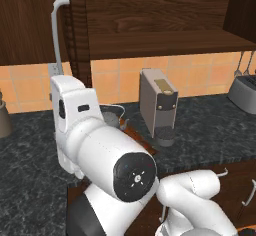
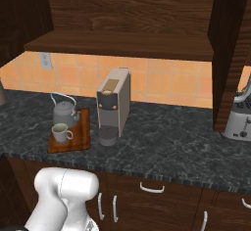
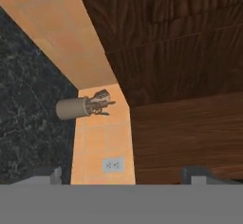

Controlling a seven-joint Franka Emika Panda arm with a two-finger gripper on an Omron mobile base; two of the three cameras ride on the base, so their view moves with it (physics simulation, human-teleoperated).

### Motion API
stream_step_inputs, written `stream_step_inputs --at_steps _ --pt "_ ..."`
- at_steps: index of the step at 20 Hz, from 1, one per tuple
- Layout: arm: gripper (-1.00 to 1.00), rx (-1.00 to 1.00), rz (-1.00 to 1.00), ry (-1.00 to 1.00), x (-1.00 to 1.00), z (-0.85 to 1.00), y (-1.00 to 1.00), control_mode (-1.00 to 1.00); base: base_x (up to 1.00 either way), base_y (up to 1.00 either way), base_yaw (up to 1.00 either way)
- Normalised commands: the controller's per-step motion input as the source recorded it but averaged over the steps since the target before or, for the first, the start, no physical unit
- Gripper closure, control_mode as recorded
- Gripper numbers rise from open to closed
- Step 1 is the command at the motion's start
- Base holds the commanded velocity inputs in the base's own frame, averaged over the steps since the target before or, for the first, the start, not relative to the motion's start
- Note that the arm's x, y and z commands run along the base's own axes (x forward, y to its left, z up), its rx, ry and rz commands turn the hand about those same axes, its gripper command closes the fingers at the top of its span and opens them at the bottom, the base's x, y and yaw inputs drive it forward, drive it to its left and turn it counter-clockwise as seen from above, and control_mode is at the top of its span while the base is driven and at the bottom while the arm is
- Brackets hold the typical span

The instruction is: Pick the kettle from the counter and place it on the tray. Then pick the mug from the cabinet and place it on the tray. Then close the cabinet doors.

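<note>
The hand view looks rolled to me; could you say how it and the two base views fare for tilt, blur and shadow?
Hand view: rolled sideways, the utensil holder lying horizontal against the tiles; soft, no glare. Left base view: the arm's white body blocks the middle, hiding most of the kettle and tray. Right base view: flat, even light, faint shadows, kettle and mug slightly soft.

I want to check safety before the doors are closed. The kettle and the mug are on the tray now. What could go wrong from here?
1. The open left cabinet door stands close beside the arm; a swing could strike its edge instead of pushing the panel.
2. The gripper is open near the door; a finger may catch the grey bar handle.
3. The kettle and mug sit on the tray beside the coffee machine; a low arm sweep could knock them.
</note>
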Motion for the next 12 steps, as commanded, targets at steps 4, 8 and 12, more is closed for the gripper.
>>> stream_step_inputs --at_steps 4,8,12 --pt "-1.0 -0.01 -0.06 -0.07 0.06 -0.03 0.1 -1.0 0.0 0.0 0.0" --pt "-1.0 0.0 -0.06 -0.06 0.44 -0.13 0.0 -1.0 0.0 0.0 0.0" --pt "-1.0 0.0 -0.1 -0.02 0.45 -0.05 -0.02 -1.0 0.0 0.0 0.0"
